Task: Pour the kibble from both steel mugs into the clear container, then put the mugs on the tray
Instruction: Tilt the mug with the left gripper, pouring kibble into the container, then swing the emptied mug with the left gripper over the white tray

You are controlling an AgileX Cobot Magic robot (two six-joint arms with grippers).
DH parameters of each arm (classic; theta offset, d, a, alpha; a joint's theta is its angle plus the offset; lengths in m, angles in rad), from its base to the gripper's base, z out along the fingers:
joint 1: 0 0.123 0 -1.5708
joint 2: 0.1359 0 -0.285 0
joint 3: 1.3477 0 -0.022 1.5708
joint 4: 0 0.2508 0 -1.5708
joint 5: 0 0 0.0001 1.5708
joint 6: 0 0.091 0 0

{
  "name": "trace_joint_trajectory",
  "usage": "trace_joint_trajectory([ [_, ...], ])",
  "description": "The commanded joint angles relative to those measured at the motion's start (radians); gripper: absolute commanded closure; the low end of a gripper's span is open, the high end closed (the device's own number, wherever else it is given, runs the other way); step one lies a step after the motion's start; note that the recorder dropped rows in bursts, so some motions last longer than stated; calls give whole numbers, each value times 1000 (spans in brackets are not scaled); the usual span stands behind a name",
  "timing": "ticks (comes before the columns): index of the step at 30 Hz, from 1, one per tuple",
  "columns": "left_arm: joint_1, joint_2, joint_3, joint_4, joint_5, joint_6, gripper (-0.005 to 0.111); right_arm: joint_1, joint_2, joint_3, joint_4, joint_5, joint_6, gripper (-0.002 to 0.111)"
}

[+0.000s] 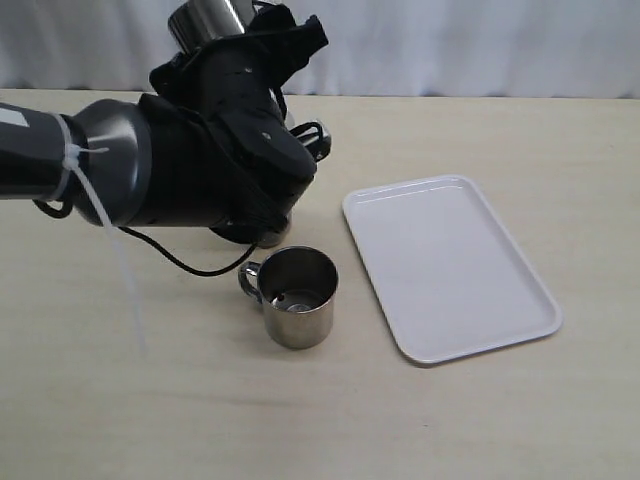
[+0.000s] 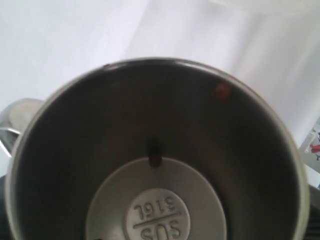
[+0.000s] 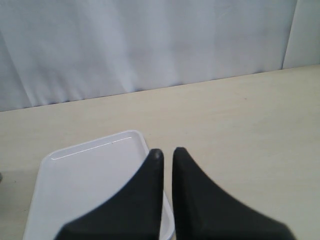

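My left gripper holds one steel mug high at the back left, tipped over, with the jaws shut on its sides. The left wrist view looks straight into this mug: a bare stamped bottom and two kibble pellets clinging to the wall. The other steel mug stands upright on the table in the middle, showing bare steel inside. The white tray lies flat to its right. The clear container is hidden behind the left arm. My right gripper is shut and empty, held up in front of the tray.
The bulky left arm and its black cable hang over the table just behind the standing mug. A white curtain closes off the back of the table.
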Motion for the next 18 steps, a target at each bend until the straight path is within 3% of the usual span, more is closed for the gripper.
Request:
trace_joint_trajectory([
  [1,-4,-16,0,13,84,-19,107,3,-3,1,1,-2,-3,103],
  [6,-12,-11,2,13,81,-79,107,3,-3,1,1,-2,-3,103],
  [10,-34,16,0,13,84,-24,107,3,-3,1,1,-2,-3,103],
  [18,-21,-50,-61,13,84,-347,107,3,-3,1,1,-2,-3,103],
])
